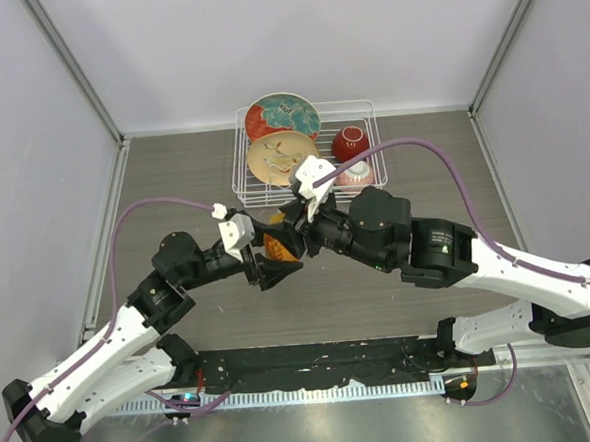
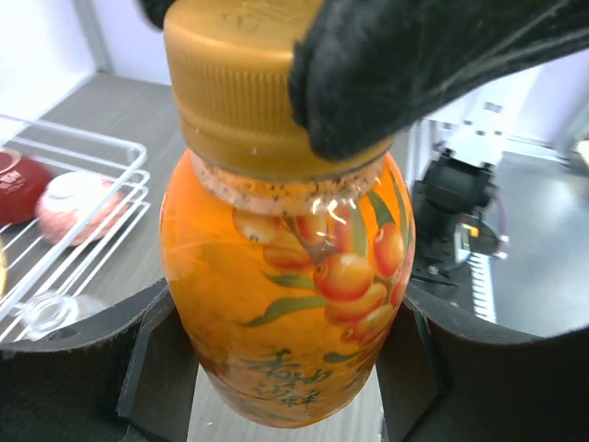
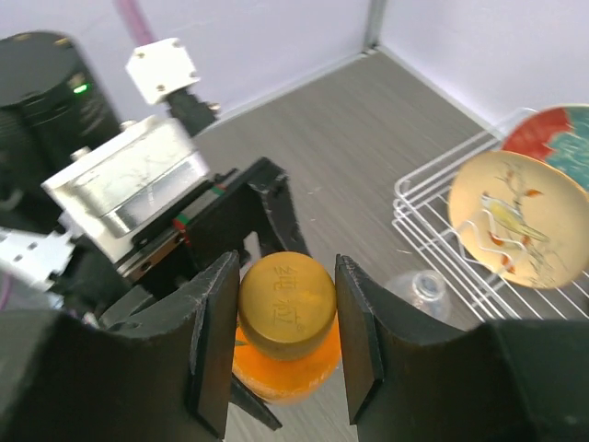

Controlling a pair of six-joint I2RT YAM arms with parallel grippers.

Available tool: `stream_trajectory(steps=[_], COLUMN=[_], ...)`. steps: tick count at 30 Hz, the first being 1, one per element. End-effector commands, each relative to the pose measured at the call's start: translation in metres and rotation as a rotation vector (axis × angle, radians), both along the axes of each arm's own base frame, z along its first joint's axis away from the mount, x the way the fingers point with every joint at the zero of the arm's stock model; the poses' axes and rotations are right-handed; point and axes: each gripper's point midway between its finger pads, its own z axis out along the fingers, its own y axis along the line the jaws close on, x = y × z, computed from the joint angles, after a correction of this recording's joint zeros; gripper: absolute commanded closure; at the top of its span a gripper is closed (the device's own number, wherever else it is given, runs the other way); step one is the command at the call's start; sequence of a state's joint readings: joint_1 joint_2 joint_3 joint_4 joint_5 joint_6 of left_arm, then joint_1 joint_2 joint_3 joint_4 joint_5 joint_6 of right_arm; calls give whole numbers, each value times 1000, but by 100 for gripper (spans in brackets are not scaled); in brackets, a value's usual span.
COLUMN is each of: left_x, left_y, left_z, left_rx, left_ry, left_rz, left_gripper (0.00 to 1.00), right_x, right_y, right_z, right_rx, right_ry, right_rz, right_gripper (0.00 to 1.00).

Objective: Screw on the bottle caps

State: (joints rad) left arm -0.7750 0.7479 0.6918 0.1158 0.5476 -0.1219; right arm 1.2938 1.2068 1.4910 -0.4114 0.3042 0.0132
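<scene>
Orange-gold ribbed plastic screw cap [image 3: 286,304], pinched by right tool [image 3: 287,345], could cross-thread if tilted; left tool [image 2: 287,364] clamps squat orange plastic bottle [image 2: 276,276].

A: The bottle [image 2: 285,304]?
B: Orange, printed with orange berries and green leaves; its cap [image 3: 285,304] is dull gold.
A: And 2 more?
B: Cream plate [image 3: 515,219] with a bird; red plate [image 1: 282,117] with teal flowers.

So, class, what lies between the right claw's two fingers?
The orange cap, sitting on the orange bottle, with the right claw closed against its sides. The right wrist view shows it best.
</scene>
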Motion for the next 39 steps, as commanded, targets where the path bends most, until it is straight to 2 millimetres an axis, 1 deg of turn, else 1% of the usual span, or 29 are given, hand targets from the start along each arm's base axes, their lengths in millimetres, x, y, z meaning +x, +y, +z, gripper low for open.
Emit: stream_trajectory(steps=[1, 3, 4, 6, 7, 10, 12, 13, 14, 15, 17, 19, 20, 22, 24, 27, 28, 33, 34, 35, 36, 38, 39], left_x=[57, 61, 60, 59, 59, 56, 52, 50, 48, 46, 43, 41, 41, 40, 39, 37, 37, 37, 37, 37, 37, 37, 38], left_y=[33, 36, 36, 36, 37, 35, 33, 32, 30, 30, 29, 29, 30, 33, 34, 36, 36, 39, 38, 39, 39, 40, 40], left_z=[43, 42, 41, 39, 40, 36, 27, 27, 21, 21, 20, 22, 20, 21, 16, 13, 13, 24, 26, 29, 29, 29, 27], left_rx=[-142, -142, -140, -132, -135, -123, -108, -107, -98, -103, -103, -110, -108, -120, -117, -121, -123, -144, -145, -147, -144, -143, -141], left_ry=[-91, -86, -83, -92, -96, -120, -105, -102, -94, -85, -78, -82, -80, -73, -59, -48, -48, -61, -67, -77, -80, -78, -75], left_rz=[373, 399, 399, 391, 391, 373, 349, 335, 323, 312, 296, 291, 294, 303, 307, 307, 309, 319, 316, 315, 314, 317, 320], left_gripper=[100, 100, 100, 100, 100, 100, 100, 100, 100, 100, 100, 100, 100, 100, 100, 100, 100, 100, 100, 100, 100, 100, 100], right_x=[42, 49, 54, 60, 64, 62, 56, 54, 48, 45, 39, 38, 39, 37, 36, 34, 32, 38, 33, 29, 29, 28, 27], right_y=[-40, -45, -52, -57, -63, -54, -41, -35, -24, -21, -17, -29, -34, -46, -51, -47, -41, -17, -7, 0, 5, 8, 8], right_z=[-7, -9, -10, -11, -9, -14, -10, -10, -5, -1, 15, 32, 40, 53, 56, 50, 45, 19, 15, 17, 7, 5, 1], right_rx=[-24, -25, -26, 13, 33, 71, 115, 127, 155, 169, 234, 343, 386, 449, 467, 465, 452, 406, 393, 407, 395, 408, 407], right_ry=[-16, -14, -17, 13, 20, 76, 102, 110, 125, 128, 139, 185, 197, 214, 219, 240, 252, 305, 316, 318, 332, 344, 348], right_rz=[-331, -400, -458, -533, -588, -589, -525, -495, -433, -403, -356, -385, -387, -395, -394, -367, -334, -288, -229, -180, -157, -136, -131], right_gripper=[99, 99, 99, 99, 99, 99, 98, 91, 83, 75, 58, 44, 37, 32, 21, 18, 18, 21, 23, 24, 25, 26, 26])
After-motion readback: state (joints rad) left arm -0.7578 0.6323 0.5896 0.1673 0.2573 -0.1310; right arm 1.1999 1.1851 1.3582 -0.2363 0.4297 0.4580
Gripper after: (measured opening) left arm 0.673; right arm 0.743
